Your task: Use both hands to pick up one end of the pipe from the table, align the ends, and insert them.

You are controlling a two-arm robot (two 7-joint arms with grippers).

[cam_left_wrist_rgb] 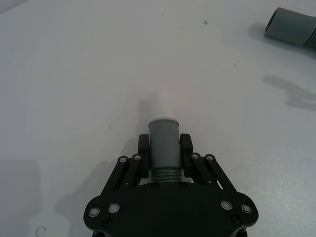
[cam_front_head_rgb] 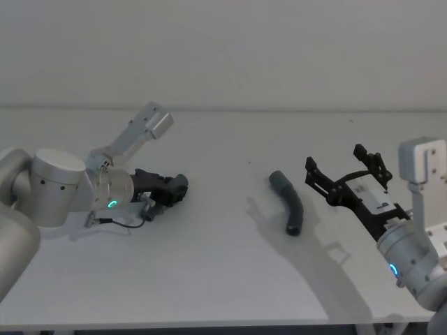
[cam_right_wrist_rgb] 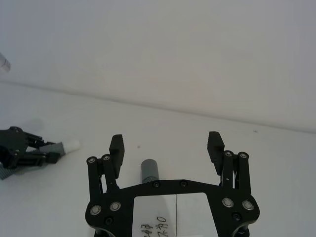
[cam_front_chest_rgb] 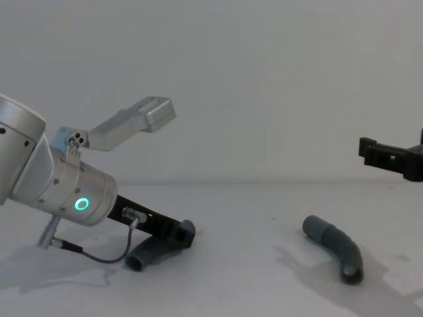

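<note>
Two bent dark-grey pipe pieces, well apart on the table (cam_front_head_rgb: 223, 279).
Left piece (cam_front_chest_rgb: 147, 253), left of centre, clamped in left gripper (cam_left_wrist_rgb: 164, 143), tip seemingly pale; right piece (cam_front_head_rgb: 290, 202) lies loose, right of centre.

We've got the black flat-fingered left gripper (cam_front_head_rgb: 177, 187) low over the left of the matte white-grey table (cam_front_head_rgb: 209, 279), with one bent dark-grey plastic tube piece (cam_front_chest_rgb: 151, 251) between its fingers. The other bent dark-grey tube piece (cam_front_head_rgb: 290, 202) lies right of centre, and the black right gripper (cam_front_head_rgb: 335, 158) hangs above the table just to its right, not touching it.
</note>
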